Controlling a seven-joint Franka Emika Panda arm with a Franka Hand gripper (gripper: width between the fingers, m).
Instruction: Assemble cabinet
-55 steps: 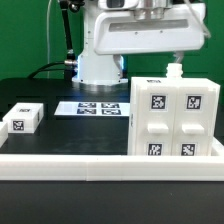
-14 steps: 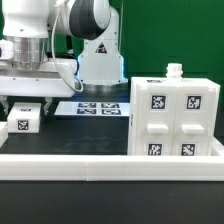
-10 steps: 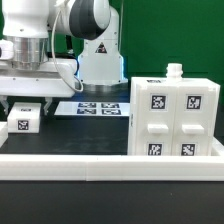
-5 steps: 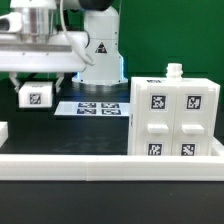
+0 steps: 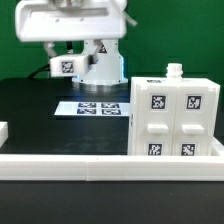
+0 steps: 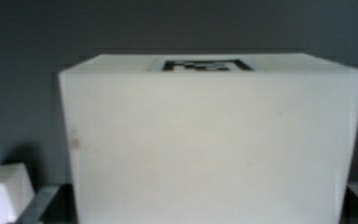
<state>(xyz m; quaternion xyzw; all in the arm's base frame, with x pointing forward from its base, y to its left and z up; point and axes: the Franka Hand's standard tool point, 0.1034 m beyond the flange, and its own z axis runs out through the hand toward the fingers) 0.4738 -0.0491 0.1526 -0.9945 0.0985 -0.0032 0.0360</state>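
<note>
The cabinet body (image 5: 175, 115) is a large white box with two tagged panels on its near face, standing at the exterior view's right with a small white knob (image 5: 174, 70) on top. My gripper (image 5: 66, 60) is shut on a small white tagged cabinet piece (image 5: 67, 68) and holds it high above the table, in front of the robot base and left of the cabinet body. In the wrist view this piece (image 6: 202, 140) fills most of the picture, its tag (image 6: 206, 66) on the far face, with my dark fingers (image 6: 43, 203) at its sides.
The marker board (image 5: 95, 108) lies flat on the black table (image 5: 40, 115) below the held piece. A white rail (image 5: 100, 165) runs along the front edge. A white part (image 5: 3, 131) shows at the left edge. The white robot base (image 5: 102, 66) stands behind.
The gripper has lifted the small tagged piece off the table at the left and carried it up and to the right, over the marker board. The cabinet body has not moved.
</note>
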